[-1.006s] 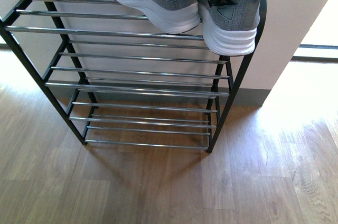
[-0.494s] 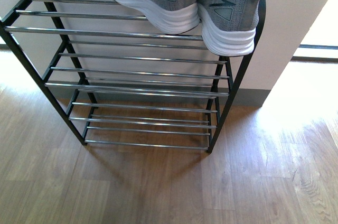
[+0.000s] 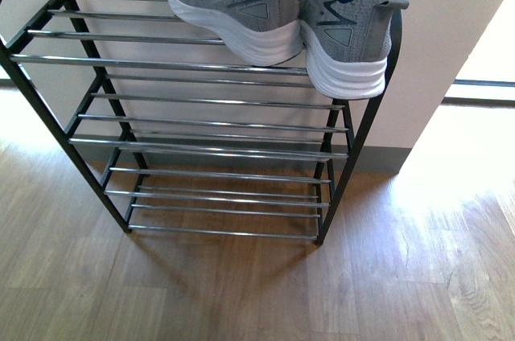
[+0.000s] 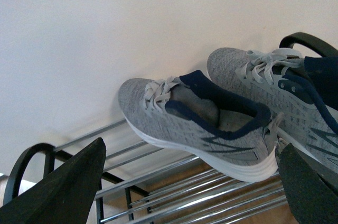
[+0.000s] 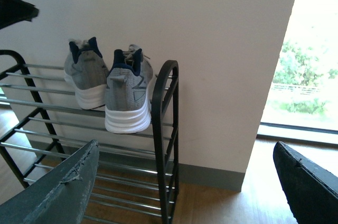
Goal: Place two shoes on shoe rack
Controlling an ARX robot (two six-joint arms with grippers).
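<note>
Sneakers: both sit on the top tier of the shoe rack (image 3: 32,92), toes to the wall, heels out, side by side.

Front view: the end sneaker (image 3: 346,31) is right by the rack's side post, and its heel looks to overhang the front rod. The inner sneaker (image 3: 233,11) touches it, sole lying across the rods. Lower tiers show only chrome rods, nothing on them. No arm in frame. Wood floor (image 3: 241,293) below.

Left wrist view: the left fingers (image 4: 63,192) are spread wide with nothing between them, hovering off the inner sneaker (image 4: 200,129). The end sneaker (image 4: 264,76) is behind it. Laces are tied, navy collars gape open. My read: light; the knit upper is soft and will collapse under a squeeze; the thick foam sole is stiffer and not slippery. Best hold is a pinch on the heel collar or across the sole at mid-foot, not the toe box.

Right wrist view: the right fingers (image 5: 58,192) are also apart and empty, well back from the rack. Both sneakers show heel-on on the top tier. Thin shiny rods give little footing, so I'd judge the overhanging heel the one tip risk. As they lie, the task looks done.
</note>
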